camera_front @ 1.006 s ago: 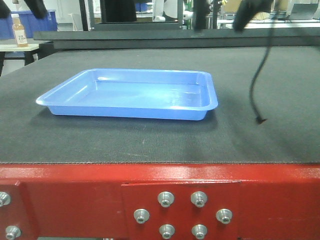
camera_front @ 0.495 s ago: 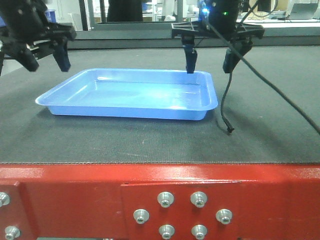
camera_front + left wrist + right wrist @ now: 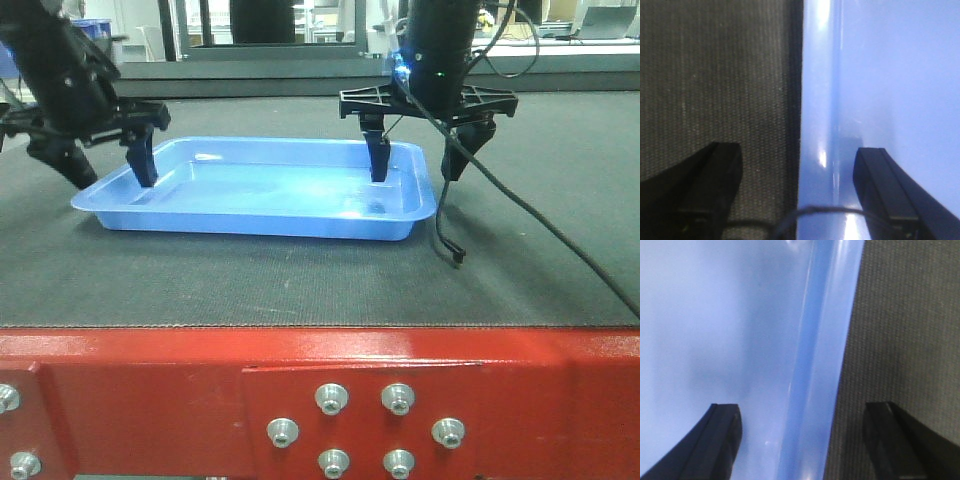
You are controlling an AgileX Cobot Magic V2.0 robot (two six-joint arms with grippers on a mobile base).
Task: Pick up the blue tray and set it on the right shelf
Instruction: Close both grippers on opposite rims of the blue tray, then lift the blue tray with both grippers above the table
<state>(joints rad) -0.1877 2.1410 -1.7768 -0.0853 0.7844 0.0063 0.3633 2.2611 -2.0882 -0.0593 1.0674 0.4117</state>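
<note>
The tray (image 3: 260,190) lies flat on the dark mat (image 3: 300,280). My left gripper (image 3: 110,172) is spread wide and straddles the tray's left rim, one finger inside and one over the mat. My right gripper (image 3: 416,172) straddles the right rim likewise, jaws apart, gripping nothing.

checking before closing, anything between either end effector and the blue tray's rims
Nothing visible. The open left end effector and right end effector each straddle a side rim of the blue tray, one finger inside, one over the mat.
</note>
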